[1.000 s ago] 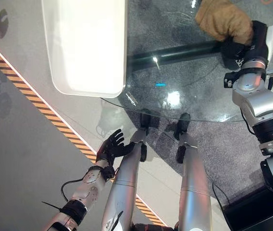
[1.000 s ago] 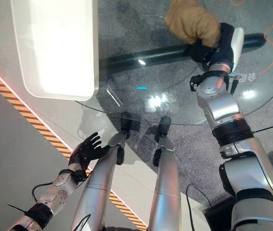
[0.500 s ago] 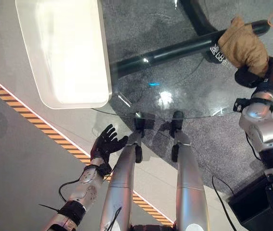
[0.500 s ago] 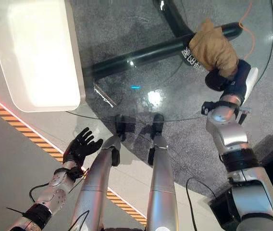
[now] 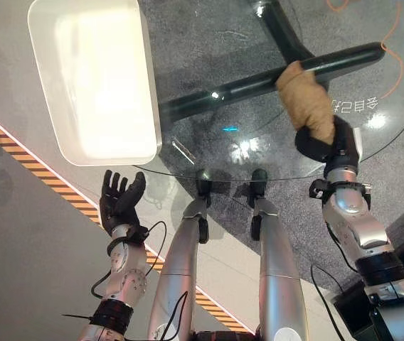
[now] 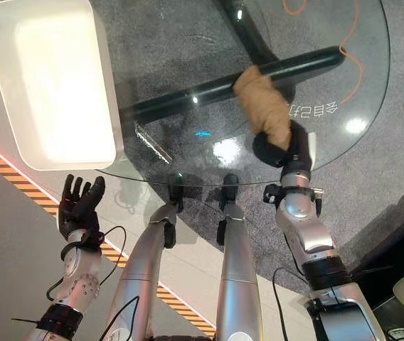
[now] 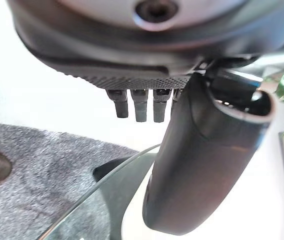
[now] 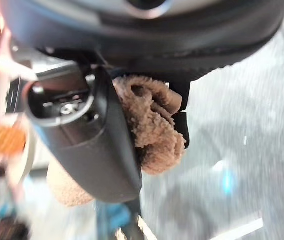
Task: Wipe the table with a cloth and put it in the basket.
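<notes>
The tan cloth (image 5: 306, 101) lies on the glass table (image 5: 209, 153), bunched at its near end inside the right robot hand (image 5: 321, 142), whose fingers and thumb are curled round it; the right wrist view confirms brown terry pinched between thumb and fingers. Half a second ago the cloth sat further out toward the table's right rim, and a second ago it was further away from the robot. Even allowing for the camera's own shift, it has been dragged inward across the glass, so that it now trails from the hand toward the dark table leg seen beneath the top. This reads as a wiping stroke in progress, pulling toward the robot; only the right part of the surface appears to have been covered so far.

The white basket (image 5: 95, 78) stands at the table's left side, well apart from the cloth, with nothing visible in it, so the drop-off is not yet done.

The left robot hand (image 5: 119, 202) is raised beside the table's near-left edge, fingers spread, holding nothing, higher than before.
</notes>
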Robot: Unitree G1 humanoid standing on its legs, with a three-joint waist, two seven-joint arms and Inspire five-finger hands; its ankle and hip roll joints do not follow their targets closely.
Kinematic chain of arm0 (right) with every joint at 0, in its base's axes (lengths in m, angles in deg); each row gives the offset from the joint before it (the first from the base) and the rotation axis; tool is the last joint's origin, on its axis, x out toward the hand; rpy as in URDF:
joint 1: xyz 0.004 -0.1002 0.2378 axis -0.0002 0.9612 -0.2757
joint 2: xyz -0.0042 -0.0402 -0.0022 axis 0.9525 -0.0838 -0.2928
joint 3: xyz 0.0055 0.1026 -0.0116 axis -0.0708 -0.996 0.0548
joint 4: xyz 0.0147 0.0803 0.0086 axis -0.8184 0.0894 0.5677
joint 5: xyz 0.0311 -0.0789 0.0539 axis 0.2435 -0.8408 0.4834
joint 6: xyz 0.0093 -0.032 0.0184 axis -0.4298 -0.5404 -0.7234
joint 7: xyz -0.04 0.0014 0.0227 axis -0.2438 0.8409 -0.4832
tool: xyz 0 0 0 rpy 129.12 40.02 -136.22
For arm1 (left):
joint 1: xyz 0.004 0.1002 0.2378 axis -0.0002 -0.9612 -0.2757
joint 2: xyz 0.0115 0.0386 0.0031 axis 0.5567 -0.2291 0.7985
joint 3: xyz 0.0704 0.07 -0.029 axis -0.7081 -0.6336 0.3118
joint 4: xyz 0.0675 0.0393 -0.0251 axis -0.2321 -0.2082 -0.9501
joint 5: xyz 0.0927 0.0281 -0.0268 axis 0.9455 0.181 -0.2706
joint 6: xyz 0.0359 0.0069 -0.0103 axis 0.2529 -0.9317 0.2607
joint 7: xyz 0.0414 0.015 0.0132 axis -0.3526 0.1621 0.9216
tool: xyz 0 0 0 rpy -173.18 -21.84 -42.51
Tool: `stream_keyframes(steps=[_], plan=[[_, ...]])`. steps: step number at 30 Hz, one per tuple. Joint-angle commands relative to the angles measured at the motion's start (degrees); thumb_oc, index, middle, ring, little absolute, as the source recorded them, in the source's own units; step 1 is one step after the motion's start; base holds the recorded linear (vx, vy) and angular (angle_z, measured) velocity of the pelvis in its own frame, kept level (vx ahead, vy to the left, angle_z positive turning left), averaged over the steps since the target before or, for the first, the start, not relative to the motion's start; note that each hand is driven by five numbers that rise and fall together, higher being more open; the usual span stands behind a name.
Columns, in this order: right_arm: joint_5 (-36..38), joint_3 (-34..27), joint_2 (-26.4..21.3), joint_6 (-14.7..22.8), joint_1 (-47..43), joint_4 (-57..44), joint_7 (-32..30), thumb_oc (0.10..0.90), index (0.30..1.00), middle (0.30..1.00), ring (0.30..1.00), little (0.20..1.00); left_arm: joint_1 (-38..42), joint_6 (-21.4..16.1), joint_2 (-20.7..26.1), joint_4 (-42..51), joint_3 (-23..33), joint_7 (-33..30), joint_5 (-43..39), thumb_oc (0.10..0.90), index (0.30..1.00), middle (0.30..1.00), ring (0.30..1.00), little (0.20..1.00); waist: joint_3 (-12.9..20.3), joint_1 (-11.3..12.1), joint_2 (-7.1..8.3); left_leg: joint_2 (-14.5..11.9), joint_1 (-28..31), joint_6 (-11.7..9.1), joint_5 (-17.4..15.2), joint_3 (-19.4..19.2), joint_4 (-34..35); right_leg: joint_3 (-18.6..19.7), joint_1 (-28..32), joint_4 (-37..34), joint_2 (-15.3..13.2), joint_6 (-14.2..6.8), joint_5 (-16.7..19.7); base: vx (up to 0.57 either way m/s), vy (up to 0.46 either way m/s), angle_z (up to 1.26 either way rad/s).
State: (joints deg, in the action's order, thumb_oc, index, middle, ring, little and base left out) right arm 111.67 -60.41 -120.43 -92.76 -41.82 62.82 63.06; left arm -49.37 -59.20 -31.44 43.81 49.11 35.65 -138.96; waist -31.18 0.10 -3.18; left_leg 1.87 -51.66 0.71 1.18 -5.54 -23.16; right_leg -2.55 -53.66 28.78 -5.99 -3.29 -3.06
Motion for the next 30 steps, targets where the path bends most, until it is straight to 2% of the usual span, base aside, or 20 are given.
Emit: stream_keyframes(steps=[1, 7, 10, 13, 15, 21, 26, 30], plan=[[3.16, -3.11, -1.21, 10.12, -0.98, -14.04, 4.71, 0.1, 0.3, 0.3, 0.3, 0.2, -5.29, 0.02, 0.77, 4.57, 1.05, 4.87, -0.03, 0.8, 0.9, 0.9, 0.9, 0.9, 1.39, 1.17, -1.25, 3.21, 2.53, 0.63, -4.26, 1.65, -0.44, -4.11, 1.82, -3.27, 3.24, 0.35, 0.92, -0.04, -0.038, 0.11], [7.01, -2.72, -0.51, 11.37, 0.08, -16.46, 10.28, 0.1, 0.3, 0.3, 0.3, 0.2, -7.72, 4.23, 1.42, 5.69, -1.32, 11.11, -3.04, 0.8, 0.9, 0.9, 0.9, 0.9, 1.39, 1.29, -1.15, 3.41, 4.49, 0.7, -3.87, 1.85, 0.45, -4.72, 4.1, -4.25, 3.42, 0.6, 1.17, -0.02, -0.019, 0.05], [8.04, -2.45, -1.12, 11.7, 0.4, -17.65, 12.23, 0.1, 0.3, 0.3, 0.3, 0.2, -8.55, 4.75, 2.11, 6.52, -2.47, 14.14, -4.79, 0.8, 0.9, 0.9, 0.9, 0.9, 1.39, 1.19, -1.03, 3.32, 5.49, 0.72, -3.77, 1.69, 0.76, -4.8, 5.3, -4.71, 3.51, 0.65, 1.26, -0.01, -0.008, 0.01], [8.52, -2.65, -1.27, 12.43, 1.42, -18.43, 14.67, 0.1, 0.3, 0.3, 0.3, 0.2, -9.65, 2.59, 2.09, 7.57, -1.56, 16.59, -13.87, 0.8, 0.9, 0.9, 0.9, 0.9, 1.39, 1.08, -1.03, 3.27, 6.48, 0.71, -3.88, 1.49, 0.84, -4.87, 6.48, -5.03, 3.5, 0.69, 1.17, 0.0, 0.0, 0.0], [9.01, -2.54, -0.7, 12.93, 2.18, -19.36, 16.87, 0.1, 0.3, 0.3, 0.3, 0.2, -10.41, -1.51, 1.88, 9.67, 0.68, 16.75, -19.57, 0.8, 0.9, 0.9, 0.9, 0.9, 1.39, 1.14, -0.98, 3.41, 7.39, 0.71, -4.0, 1.58, 1.01, -4.97, 7.6, -5.55, 3.38, 0.63, 1.09, 0.0, -0.015, 0.0], [9.14, -1.96, 0.25, 13.82, 3.49, -22.21, 19.59, 0.1, 0.3, 0.3, 0.3, 0.2, -11.84, -5.98, 2.6, 17.25, 7.62, 18.12, -22.19, 0.8, 0.9, 0.9, 0.9, 0.9, 1.39, 2.16, -1.26, 3.68, 8.99, 0.6, -4.18, 2.03, 0.68, -5.43, 9.59, -5.35, 3.1, 0.79, 0.48, -0.01, -0.035, 0.04], [9.35, -1.81, 0.56, 14.01, 3.33, -24.11, 22.54, 0.1, 0.3, 0.3, 0.3, 0.2, -11.51, -6.78, 3.1, 23.35, 9.23, 24.26, -21.49, 0.8, 0.9, 0.9, 0.9, 0.9, 1.39, 2.75, -1.27, 3.88, 9.28, 0.67, -4.14, 2.43, 0.28, -5.78, 10.26, -4.99, 3.17, 0.96, 0.18, 0.0, 0.0, 0.0], [9.96, -1.48, 0.31, 13.65, 2.32, -25.55, 24.97, 0.1, 0.3, 0.3, 0.3, 0.2, -9.86, -3.24, 3.61, 27.54, 7.83, 31.64, -20.93, 0.8, 0.9, 0.9, 0.9, 0.9, 1.39, 2.97, -0.88, 3.81, 9.15, 0.92, -4.05, 2.54, -0.06, -5.74, 10.23, -4.72, 3.29, 0.92, 0.35, -0.01, -0.02, 0.03]])
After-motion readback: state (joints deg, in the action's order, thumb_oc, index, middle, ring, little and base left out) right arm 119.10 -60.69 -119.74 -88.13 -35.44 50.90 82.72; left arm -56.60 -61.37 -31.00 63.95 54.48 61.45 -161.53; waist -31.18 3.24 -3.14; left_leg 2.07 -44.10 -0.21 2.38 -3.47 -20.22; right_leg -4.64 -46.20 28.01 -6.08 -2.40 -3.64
